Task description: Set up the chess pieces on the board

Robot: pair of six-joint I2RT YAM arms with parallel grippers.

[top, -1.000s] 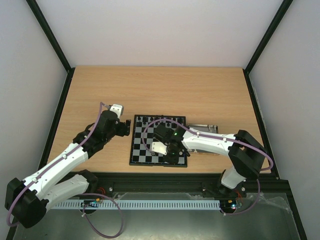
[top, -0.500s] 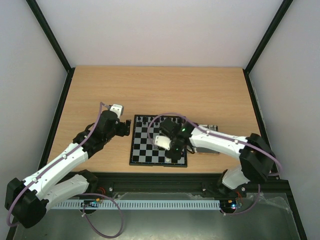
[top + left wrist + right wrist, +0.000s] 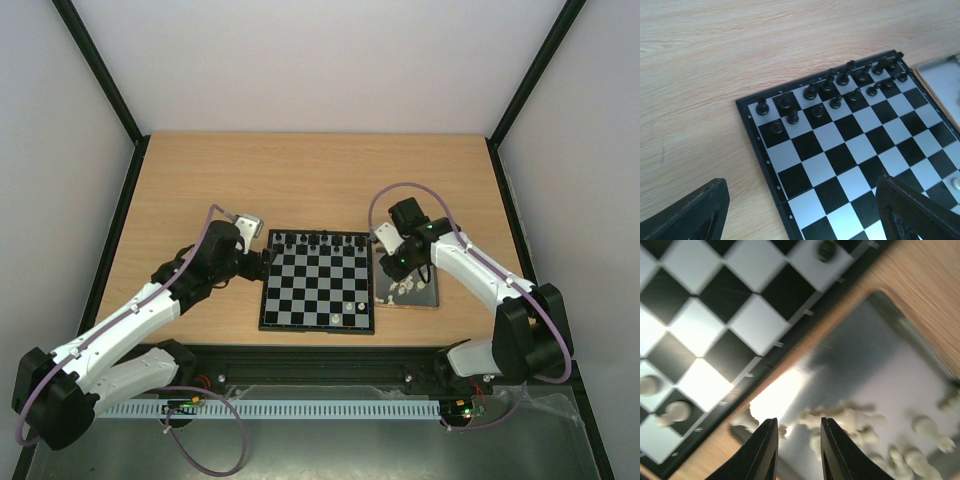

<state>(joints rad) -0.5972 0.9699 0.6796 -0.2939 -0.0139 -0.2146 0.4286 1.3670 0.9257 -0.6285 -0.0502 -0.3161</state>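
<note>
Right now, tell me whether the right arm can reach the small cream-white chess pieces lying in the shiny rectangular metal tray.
Probably yes. The right gripper hangs just above the tray, jaws slightly apart and empty, with nothing between it and the chess pieces.

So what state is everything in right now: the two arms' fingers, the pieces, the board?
Left fingers: wide open, empty.
Right fingers: slightly apart, empty, over the tray.
Black pieces: upright, two rows at the board's far edge.
Cream pieces: three on the board, the rest heaped in the tray.
</note>
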